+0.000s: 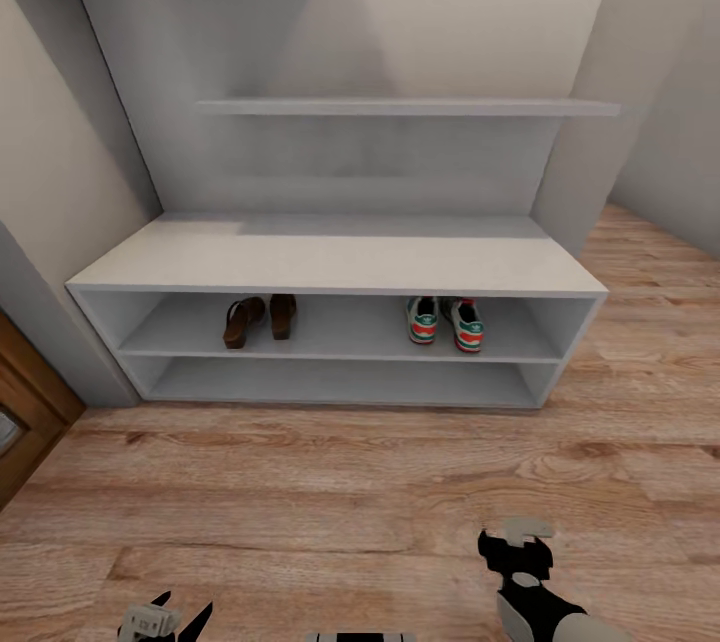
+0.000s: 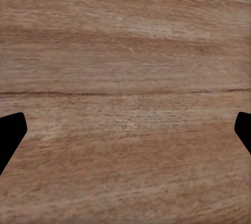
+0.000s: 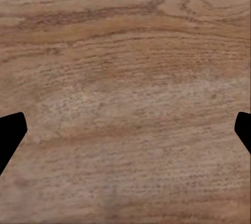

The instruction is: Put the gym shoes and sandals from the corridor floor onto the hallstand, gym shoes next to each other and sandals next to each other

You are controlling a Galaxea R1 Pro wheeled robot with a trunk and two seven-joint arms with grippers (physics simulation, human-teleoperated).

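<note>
Door: a brown wooden door [image 1: 25, 412] stands at the far left, just left of the hallstand's left end.
Hallstand: the pale grey hallstand [image 1: 340, 262] sits against the back wall, a low wide bench with two open shelf levels under a flat top; a floating shelf [image 1: 405, 108] hangs on the wall above it.
Sandals: the two brown sandals [image 1: 258, 319] lie on the hallstand's upper open shelf, toward its left end, side by side and touching or nearly so, the left one tipped on its side.
Gym shoes: the two cream gym shoes [image 1: 445, 322] stand on the same upper shelf, toward the hallstand's right end, just beside each other, red heel patches facing out, well apart from the sandals.
Floor: the wood-grain corridor floor [image 1: 330, 492] stretches in front of the hallstand.
Left gripper: the left gripper [image 1: 170, 617] hangs low over the floor, well in front of the hallstand's left half; in the left wrist view its dark fingertips [image 2: 10, 135] sit at opposite edges, spread wide, with floor planks between them.
Right gripper: the right gripper [image 1: 515, 547] hangs over the floor in front of the hallstand's right half; the right wrist view shows its fingertips [image 3: 10, 135] likewise wide apart, holding nothing.
</note>
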